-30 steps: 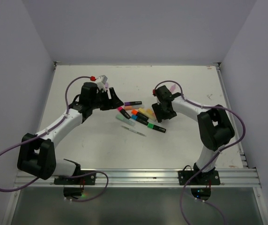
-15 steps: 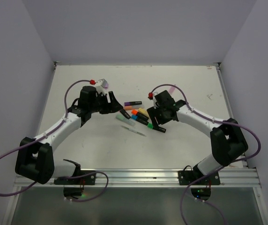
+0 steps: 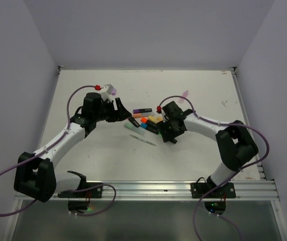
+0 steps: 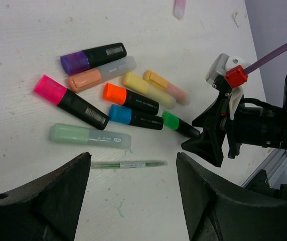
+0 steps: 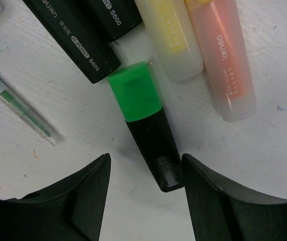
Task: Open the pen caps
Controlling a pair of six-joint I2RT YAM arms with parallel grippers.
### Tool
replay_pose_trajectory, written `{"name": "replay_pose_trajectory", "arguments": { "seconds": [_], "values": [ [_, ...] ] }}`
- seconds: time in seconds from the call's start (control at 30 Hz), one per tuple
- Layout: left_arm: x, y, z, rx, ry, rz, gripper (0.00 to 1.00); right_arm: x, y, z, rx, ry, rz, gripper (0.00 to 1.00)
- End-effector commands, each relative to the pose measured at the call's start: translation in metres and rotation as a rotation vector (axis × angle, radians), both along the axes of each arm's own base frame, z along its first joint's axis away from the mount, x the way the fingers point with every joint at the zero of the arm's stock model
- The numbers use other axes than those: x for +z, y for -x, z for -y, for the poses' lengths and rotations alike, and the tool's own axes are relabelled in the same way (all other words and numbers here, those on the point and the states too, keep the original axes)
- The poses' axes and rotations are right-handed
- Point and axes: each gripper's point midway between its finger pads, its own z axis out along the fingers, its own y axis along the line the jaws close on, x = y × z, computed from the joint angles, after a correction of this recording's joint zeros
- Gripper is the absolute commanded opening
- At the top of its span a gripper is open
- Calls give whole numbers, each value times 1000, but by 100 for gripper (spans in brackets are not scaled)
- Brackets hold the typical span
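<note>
1. The green cap (image 5: 135, 93) is on its black barrel (image 5: 153, 145). The highlighter lies flat on the table, at the edge of the cluster nearest your right arm.
2. Your right gripper (image 5: 146, 159) hangs over that highlighter with its jaws spread wide. One finger stands on either side of the barrel's tail end, neither touches it, and the cap lies just beyond the fingertips.
3. In the left wrist view, the blue highlighter's black tail end lies just beside the green cap, with the orange cap (image 4: 113, 93) next to the blue one.
4. The pink cap (image 4: 49, 89) and the purple cap (image 4: 74, 62) sit on the far side of the cluster from the green one. All four of these caps are seated on black barrels.
5. A yellow highlighter (image 5: 171, 40) and a peach highlighter (image 5: 224, 60) lie side by side, and the yellow one's end comes close to the green cap.
6. A second peach one (image 4: 101, 74) lies against the purple-capped barrel, and a mint highlighter (image 4: 90, 136) lies on the near side of the pink-capped one.
7. A thin pen (image 4: 128, 164) lies near the mint highlighter, apart from it.
8. Your left gripper (image 4: 133, 159) has its jaws wide apart and holds nothing. It is above the table on its own side of the cluster, so the highlighters lie between your two grippers.
9. Everything rests on the white table (image 3: 208, 100). A small pink thing (image 3: 185, 94) lies well apart towards the back, too small to identify.
</note>
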Motion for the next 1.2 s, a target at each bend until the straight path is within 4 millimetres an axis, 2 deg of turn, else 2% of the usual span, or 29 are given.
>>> {"name": "replay_pose_trajectory", "arguments": {
  "seconds": [0.0,0.17,0.3,0.47,0.53,0.57,0.6,0.67,0.77,0.8,0.83,0.87,0.9,0.93,0.97,1.0,1.03,1.07,1.17],
  "values": [
    [11,4,4,-30,18,42,73,-5,6,4,-9,30,-14,62],
    [12,6,5,-33,29,41,73,-8,13,-3,19,35,-10,49],
    [14,7,4,-30,29,45,73,-16,22,-10,53,52,-24,43],
    [11,11,3,-31,29,38,73,-27,23,-7,44,136,-14,21],
    [11,12,3,-28,29,38,73,-27,25,-9,42,143,-2,12],
    [12,13,2,-26,30,40,73,-24,23,-9,29,152,16,1],
    [12,13,2,-27,32,39,73,-21,23,-9,28,157,32,0],
    [14,14,2,-28,37,38,73,-13,26,-11,21,154,61,0],
    [18,19,8,-57,74,46,70,16,29,-16,3,104,122,0],
    [20,21,11,-73,98,55,68,34,30,-20,5,58,153,0],
    [39,21,20,-125,162,135,67,43,31,-24,9,29,166,0],
    [30,29,24,-134,210,103,65,55,30,-29,2,-15,184,0],
    [34,38,31,-182,266,104,63,65,29,-35,5,-56,200,0],
    [50,35,36,-202,329,184,61,80,33,-46,30,-134,202,0],
    [40,42,38,-193,383,126,57,91,32,-55,40,-185,212,0],
    [40,44,40,-197,412,125,56,101,30,-66,53,-246,233,0],
    [49,44,43,-212,447,166,56,111,32,-76,76,-311,235,0],
    [43,48,47,-207,473,124,56,117,31,-83,80,-349,241,0],
    [52,49,55,-211,533,131,59,129,27,-103,107,-414,241,0]
  ]
}}
